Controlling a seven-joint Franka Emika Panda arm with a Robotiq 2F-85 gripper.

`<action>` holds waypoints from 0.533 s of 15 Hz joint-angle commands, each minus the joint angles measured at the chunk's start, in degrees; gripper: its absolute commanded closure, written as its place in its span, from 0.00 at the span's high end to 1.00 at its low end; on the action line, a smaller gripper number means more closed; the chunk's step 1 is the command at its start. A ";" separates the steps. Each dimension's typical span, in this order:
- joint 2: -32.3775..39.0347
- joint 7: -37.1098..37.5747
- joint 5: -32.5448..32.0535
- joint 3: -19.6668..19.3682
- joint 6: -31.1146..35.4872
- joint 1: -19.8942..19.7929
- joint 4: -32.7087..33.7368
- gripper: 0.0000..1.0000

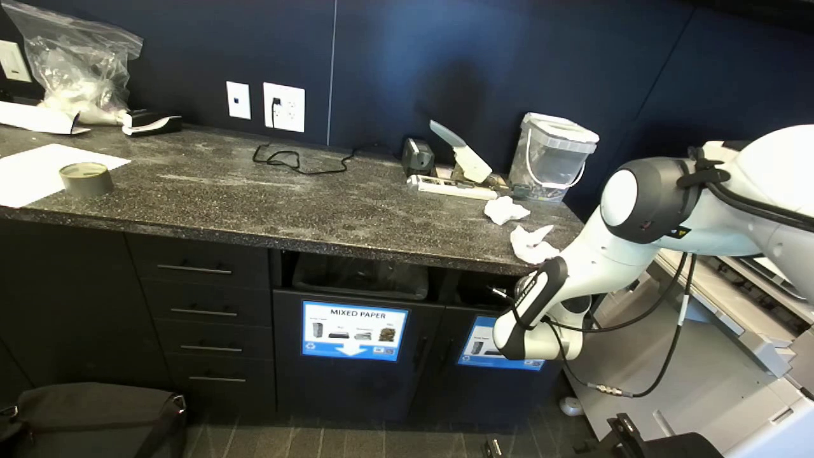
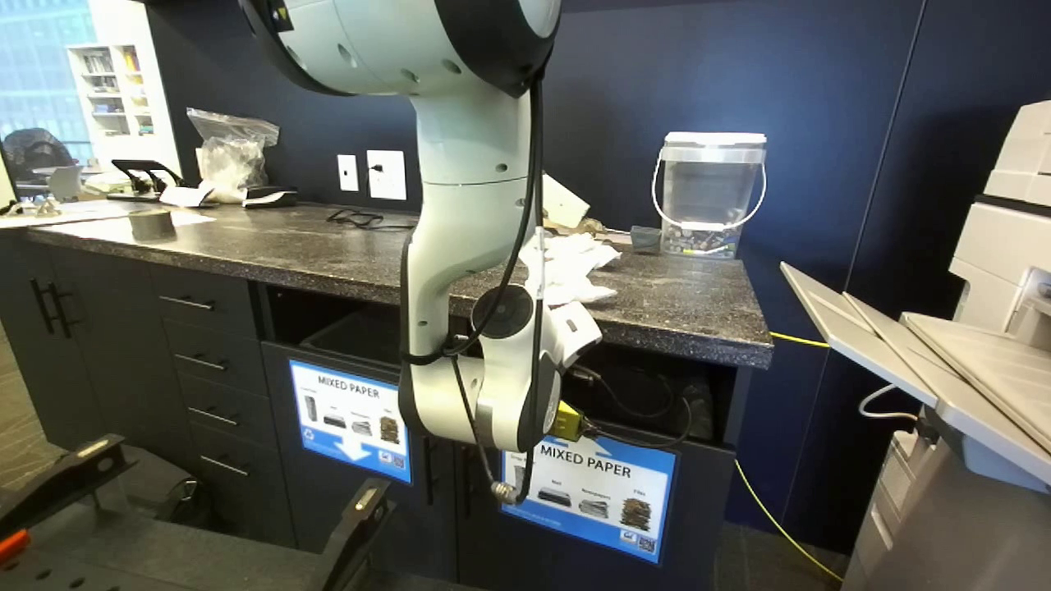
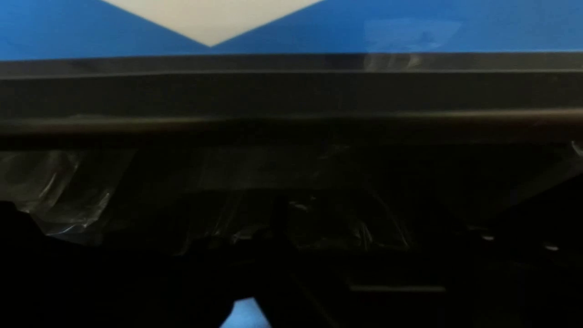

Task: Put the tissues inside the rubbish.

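So I had a dark blue wall (image 1: pixel 388 70) behind a speckled counter (image 1: pixel 331 203), black drawers (image 1: pixel 200 302) underneath, striped floor (image 1: pixel 331 439) below, plus a white bookshelf (image 2: pixel 117 92) near a bright window (image 2: pixel 41 66).

The place looks like an office, its copying corner to be exact — a bulky light-grey machine like a copier (image 2: pixel 961 394) stands near the end of the bench (image 1: pixel 299 210), and MIXED PAPER signs (image 1: pixel 355 331) mark the dark cabinet doors (image 1: pixel 350 388) below. On the bench are a stapler-like tool (image 1: pixel 470 164), a roll of tape (image 1: pixel 86 180) and white paper (image 1: pixel 44 170); in the background — in an exterior view — are a bookcase (image 2: pixel 120 86) and a chair (image 2: pixel 37 152).
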 commanded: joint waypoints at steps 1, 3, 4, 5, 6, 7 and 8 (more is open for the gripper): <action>-1.23 -1.20 -0.79 -0.22 -3.93 0.30 -0.63 1.00; -4.20 -2.61 -0.21 -1.17 -5.66 1.45 -4.68 1.00; -5.86 -3.27 -0.11 -1.57 -7.22 1.89 -6.68 1.00; -8.05 -4.33 0.62 -2.41 -9.27 2.93 -9.48 1.00; -10.08 -5.08 0.56 -2.83 -11.46 3.43 -11.83 1.00; -12.56 -5.95 1.10 -3.62 -13.73 4.35 -14.64 1.00; -14.85 -6.78 1.89 -4.64 -16.21 5.67 -17.08 1.00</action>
